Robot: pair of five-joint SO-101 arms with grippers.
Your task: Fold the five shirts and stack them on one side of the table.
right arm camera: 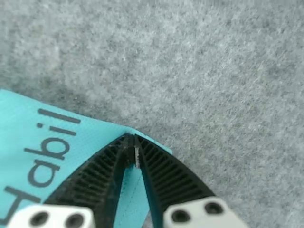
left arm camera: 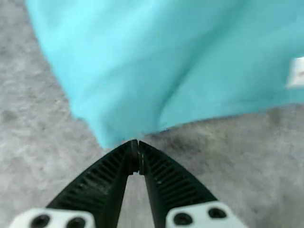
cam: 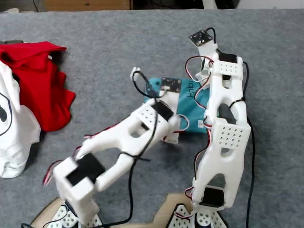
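Closest to us, our left pincer (left arm camera: 134, 159) holds its jaws together right at a corner of the teal shirt (left arm camera: 166, 61), and we judge that it pinches the hem there. Our right pincer (right arm camera: 133, 151) is likewise closed on another corner, the one beside the dark print, with teal cloth showing between its jaws. From the high view, this shirt lies near the middle of the grey surface (cam: 118, 42), partly under both arms, so we cannot tell how many folds it has. At the left edge a red shirt (cam: 42, 85) and a white shirt (cam: 14, 137) lie crumpled and touching, both unfolded. We see no neat stack, so we reckon the job is in its early part.
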